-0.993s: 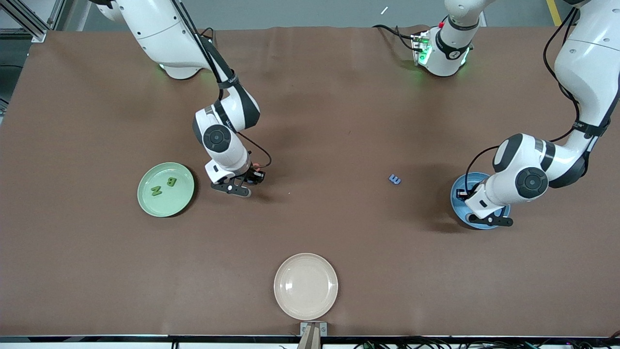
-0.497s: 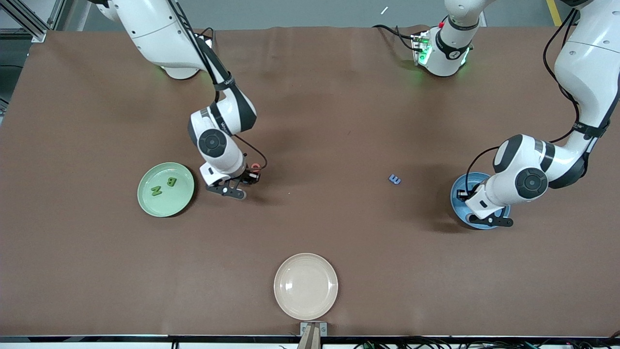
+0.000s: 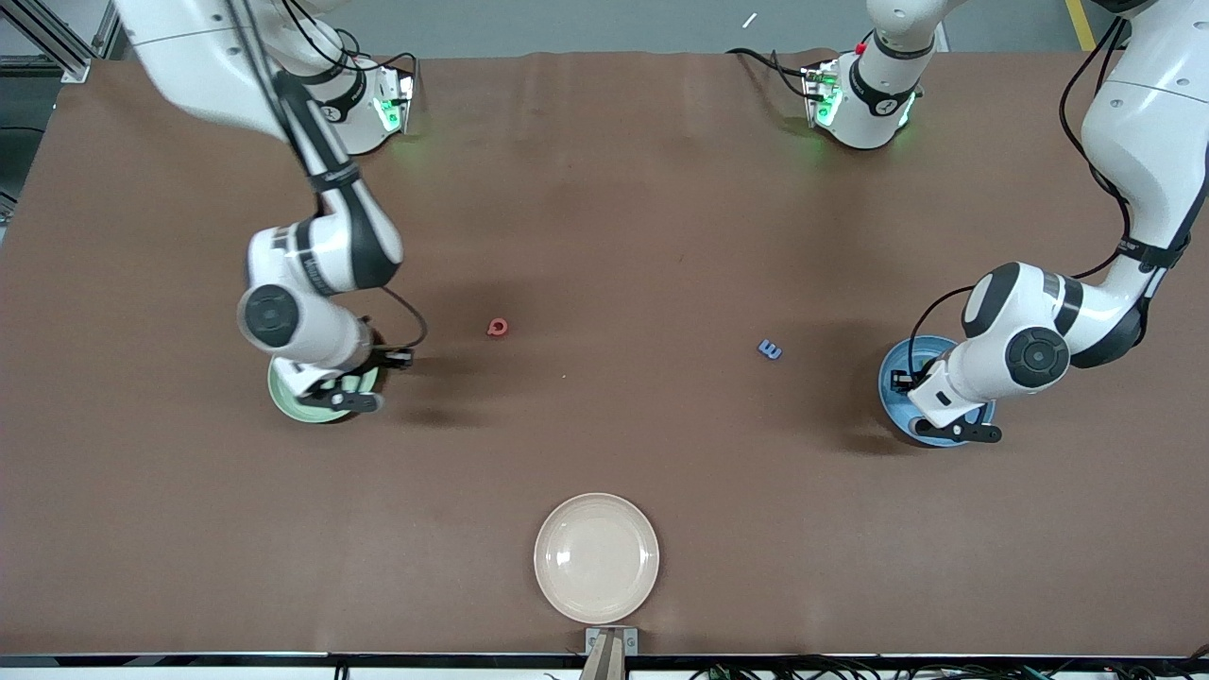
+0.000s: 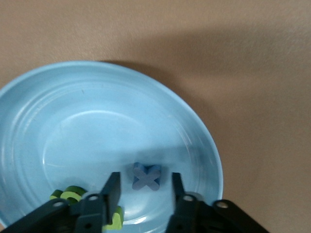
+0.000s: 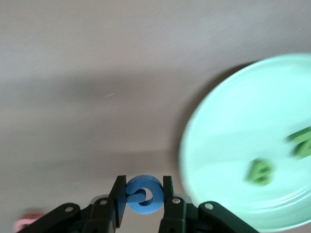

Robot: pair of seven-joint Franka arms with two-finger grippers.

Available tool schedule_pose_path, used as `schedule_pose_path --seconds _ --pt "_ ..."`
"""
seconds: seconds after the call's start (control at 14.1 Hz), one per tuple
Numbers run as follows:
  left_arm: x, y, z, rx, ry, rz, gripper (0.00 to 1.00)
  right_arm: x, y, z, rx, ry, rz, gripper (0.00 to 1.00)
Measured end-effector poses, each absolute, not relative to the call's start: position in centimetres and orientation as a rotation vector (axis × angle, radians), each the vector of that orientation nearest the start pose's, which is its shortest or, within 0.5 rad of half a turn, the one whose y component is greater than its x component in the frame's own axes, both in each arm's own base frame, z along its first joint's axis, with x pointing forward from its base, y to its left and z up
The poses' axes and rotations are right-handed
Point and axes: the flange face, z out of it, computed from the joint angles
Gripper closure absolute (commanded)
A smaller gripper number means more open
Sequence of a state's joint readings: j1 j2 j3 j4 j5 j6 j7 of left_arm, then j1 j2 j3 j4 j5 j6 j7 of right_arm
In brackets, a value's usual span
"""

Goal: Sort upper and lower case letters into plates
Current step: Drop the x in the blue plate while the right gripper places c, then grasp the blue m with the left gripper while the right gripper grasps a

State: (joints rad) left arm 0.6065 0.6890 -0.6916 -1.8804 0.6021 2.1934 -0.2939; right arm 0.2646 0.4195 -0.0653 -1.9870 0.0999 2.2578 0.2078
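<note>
My right gripper [image 3: 342,401] hangs over the edge of the pale mint green plate [image 3: 281,392] and is shut on a blue G [image 5: 144,195]. In the right wrist view the mint plate [image 5: 228,145] holds a green B [image 5: 260,172] and a green N [image 5: 302,143]. A red Q [image 3: 498,328] lies on the table nearer the middle. A small blue letter [image 3: 770,349] lies beside the blue plate [image 3: 891,378]. My left gripper [image 3: 959,432] is open over the blue plate [image 4: 97,121], which holds a blue x [image 4: 146,176] and two green letters [image 4: 70,195].
A cream-beige plate [image 3: 596,557] sits at the table edge nearest the front camera, midway between the arms. The table is covered in brown cloth.
My right gripper has moved from beside the red Q toward the right arm's end, to over the mint plate, with the blue G. The red Q now shows. The left arm has not moved.
</note>
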Motion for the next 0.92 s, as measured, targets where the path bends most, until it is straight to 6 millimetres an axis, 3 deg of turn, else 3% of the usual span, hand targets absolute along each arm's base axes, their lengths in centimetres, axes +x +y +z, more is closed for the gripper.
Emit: schedule_pose_path --seconds 0.21,0.43,0.64,0.92 --pt "61.7 -3.9 21.8 -3.076 0.228 0.213 0.01 58.9 6.2 23.6 -3.100 0.050 0.245 0.99" --pt "61.4 -8.5 24.4 -3.082 0.158 0.208 0.01 58.9 4.5 23.2 -3.095 0.031 0.248 0.98" --pt "60.7 -12.9 25.3 -3.072 -0.172 0.188 0.01 58.5 4.8 21.4 -3.096 0.021 0.273 0.97" --pt "59.3 -17.6 25.1 -2.942 -0.777 0.162 0.01 58.2 5.0 19.2 -3.097 0.015 0.302 0.90"
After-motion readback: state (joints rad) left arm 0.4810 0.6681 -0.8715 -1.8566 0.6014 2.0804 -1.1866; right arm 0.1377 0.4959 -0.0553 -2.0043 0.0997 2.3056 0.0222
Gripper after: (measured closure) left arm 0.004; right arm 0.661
